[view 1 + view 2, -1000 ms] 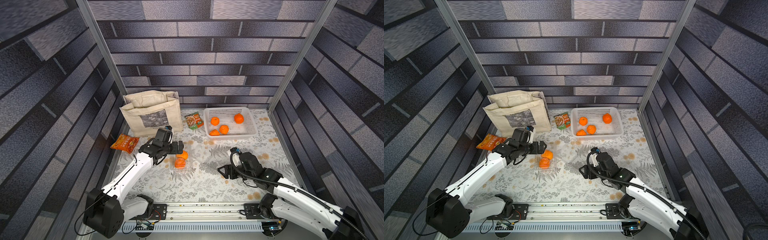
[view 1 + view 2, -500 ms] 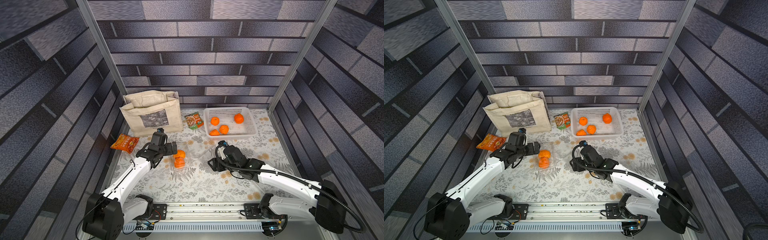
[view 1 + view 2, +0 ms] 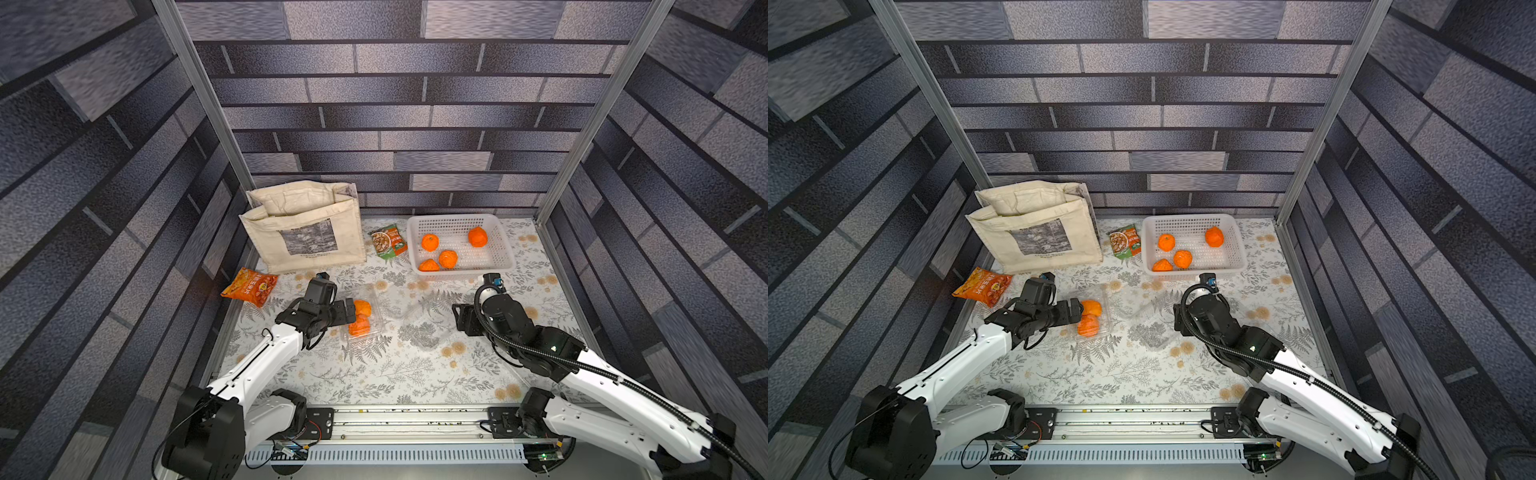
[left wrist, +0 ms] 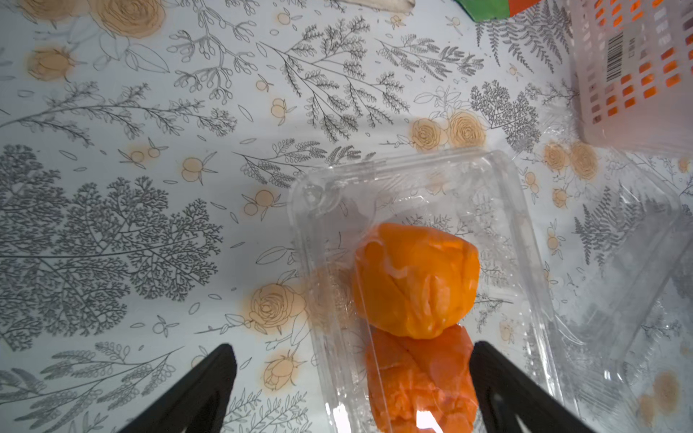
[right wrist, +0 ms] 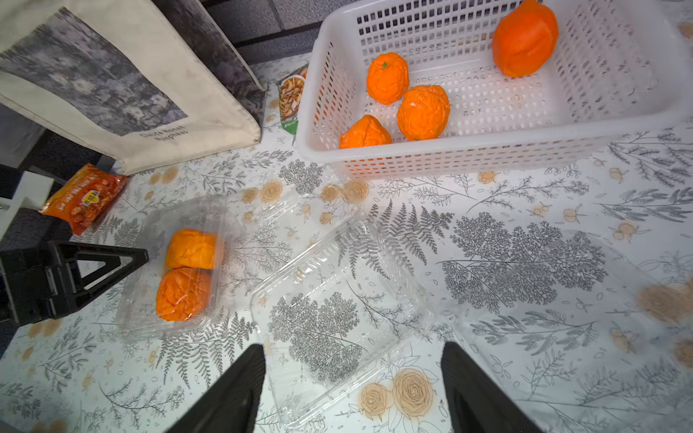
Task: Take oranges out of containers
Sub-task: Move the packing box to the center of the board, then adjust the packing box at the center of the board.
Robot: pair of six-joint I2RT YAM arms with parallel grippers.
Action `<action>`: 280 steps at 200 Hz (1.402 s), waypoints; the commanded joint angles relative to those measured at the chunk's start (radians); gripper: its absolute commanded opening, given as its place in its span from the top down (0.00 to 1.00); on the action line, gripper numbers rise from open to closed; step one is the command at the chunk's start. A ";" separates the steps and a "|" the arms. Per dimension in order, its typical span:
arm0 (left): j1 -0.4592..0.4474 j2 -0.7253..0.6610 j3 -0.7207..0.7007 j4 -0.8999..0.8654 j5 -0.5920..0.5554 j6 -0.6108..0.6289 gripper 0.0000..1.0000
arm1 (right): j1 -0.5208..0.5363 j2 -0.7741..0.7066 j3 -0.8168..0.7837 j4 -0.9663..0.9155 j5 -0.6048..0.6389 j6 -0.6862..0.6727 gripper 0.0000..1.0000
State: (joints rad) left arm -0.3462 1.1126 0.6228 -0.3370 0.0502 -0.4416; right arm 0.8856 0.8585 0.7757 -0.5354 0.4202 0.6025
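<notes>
Two oranges (image 3: 360, 326) lie side by side in a clear container (image 3: 376, 320) left of centre, also seen in the left wrist view as oranges (image 4: 414, 279) inside the container (image 4: 525, 240). My left gripper (image 4: 354, 350) is open and low at the container's end; the nearer orange (image 4: 416, 375) sits below its fingers, untouched. In a top view the left gripper (image 3: 351, 313) reaches it from the left. My right gripper (image 5: 354, 350) is open over an empty container (image 5: 337, 300) near the centre. Several more oranges (image 3: 430, 242) rest in the white basket (image 3: 451, 217).
A beige cloth bag (image 3: 303, 228) stands at the back left. An orange snack packet (image 3: 249, 286) lies by the left wall, a green one (image 3: 388, 241) beside the basket. Another empty clear container (image 5: 562, 318) lies under the right arm.
The right arm reached toward the centre half a second ago and has drawn back to the right. The left gripper has shifted slightly along the container with the two oranges. Both stayed open.
</notes>
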 commanded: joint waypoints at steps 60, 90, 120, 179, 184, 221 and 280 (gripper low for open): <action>-0.278 0.083 0.008 0.175 0.018 -0.176 0.00 | 0.004 0.117 0.059 0.014 -0.029 -0.047 0.23; -0.388 0.087 0.041 0.172 0.005 -0.224 0.00 | -0.002 0.131 0.059 -0.002 -0.050 -0.047 0.23; -0.406 -0.025 0.049 0.113 -0.088 -0.223 0.00 | -0.015 0.204 0.093 0.018 -0.122 -0.103 0.23; -0.242 -0.191 -0.070 0.136 -0.084 -0.196 0.00 | -0.042 0.447 0.272 0.128 -0.260 -0.198 0.23; -0.231 -0.201 -0.086 0.139 -0.085 -0.198 0.01 | -0.048 0.473 0.281 0.138 -0.273 -0.201 0.23; -0.114 -0.251 -0.236 0.250 -0.025 -0.236 0.15 | -0.076 0.628 0.386 0.198 -0.351 -0.210 0.23; -0.085 -0.221 -0.357 0.447 0.142 -0.300 0.34 | -0.114 0.792 0.466 0.257 -0.437 -0.197 0.23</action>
State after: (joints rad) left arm -0.4427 0.8780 0.3130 -0.0368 0.0780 -0.6979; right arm 0.7872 1.6089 1.2095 -0.3229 0.0410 0.3996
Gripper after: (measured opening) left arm 0.680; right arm 0.768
